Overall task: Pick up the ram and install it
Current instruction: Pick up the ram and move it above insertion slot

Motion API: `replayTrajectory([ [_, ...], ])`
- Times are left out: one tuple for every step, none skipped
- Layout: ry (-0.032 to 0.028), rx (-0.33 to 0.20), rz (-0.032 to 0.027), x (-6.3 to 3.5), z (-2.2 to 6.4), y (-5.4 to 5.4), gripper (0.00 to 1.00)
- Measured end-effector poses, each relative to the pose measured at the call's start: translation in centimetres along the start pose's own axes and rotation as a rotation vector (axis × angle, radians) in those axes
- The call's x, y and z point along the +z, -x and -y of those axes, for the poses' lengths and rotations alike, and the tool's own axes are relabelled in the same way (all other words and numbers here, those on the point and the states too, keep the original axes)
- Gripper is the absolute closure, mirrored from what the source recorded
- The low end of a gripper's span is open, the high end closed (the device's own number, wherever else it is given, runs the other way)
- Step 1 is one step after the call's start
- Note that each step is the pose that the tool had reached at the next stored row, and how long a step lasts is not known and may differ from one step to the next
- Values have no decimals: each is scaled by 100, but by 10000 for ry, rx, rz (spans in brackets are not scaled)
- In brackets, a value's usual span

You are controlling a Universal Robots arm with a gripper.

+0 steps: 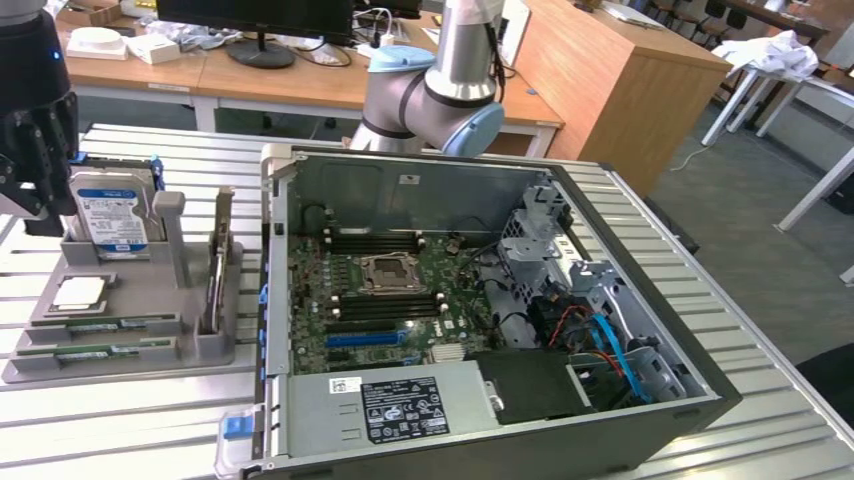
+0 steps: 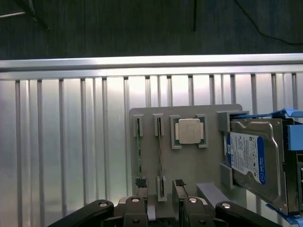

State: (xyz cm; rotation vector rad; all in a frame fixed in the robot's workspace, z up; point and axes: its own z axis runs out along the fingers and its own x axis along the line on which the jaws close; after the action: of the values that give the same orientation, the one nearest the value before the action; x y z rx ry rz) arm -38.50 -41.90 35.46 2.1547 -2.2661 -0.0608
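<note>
One end effector point(image 1: 36, 190) is hanging at the exterior view's far left, above the far end of a grey holder point(image 1: 200, 350), and it is touching nothing. In the wrist view its fingers point(image 2: 140, 182) are standing apart, open, with nothing gripped between them, and the thin edge of one ram stick is lying in line with the gap.

The holder is resting on the slatted metal surface point(image 1: 134, 420). Along its near end the nearer ram stick point(image 1: 96, 352) and the farther ram stick point(image 1: 104, 324) are standing on edge in parallel slots, just beside each other. Behind them a square silver processor chip point(image 1: 80, 292) is sitting in its own recess, and at the far end a hard drive point(image 1: 110, 215) with a blue-white label is standing upright in a cradle.

To the right of the holder an open computer case point(image 1: 387, 185) is lying on its side. Its green motherboard point(image 1: 347, 300) is facing up, with a processor socket point(image 1: 387, 270) in the middle and dark memory slots point(image 1: 380, 241) running on both sides of it. A power supply point(image 1: 400, 405) is sitting along the case's near edge. Behind the case the arm point(image 1: 441, 95) is rising from its grey and blue joint.
</note>
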Motion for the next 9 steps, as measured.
replayTrajectory([
  [-3,-13,-1,9,1,0,65],
  [-6,-26,-1,17,1,-1,65],
  [-9,-40,-1,26,1,-1,65],
  [-11,-53,-1,36,2,-1,65],
  [-14,-67,-2,46,2,-1,65],
  [-19,-84,-2,57,2,-1,65],
  [-24,-101,-2,67,3,-1,65],
  [-30,-119,-3,76,3,-2,65],
  [-35,-137,-3,85,3,-2,65],
])
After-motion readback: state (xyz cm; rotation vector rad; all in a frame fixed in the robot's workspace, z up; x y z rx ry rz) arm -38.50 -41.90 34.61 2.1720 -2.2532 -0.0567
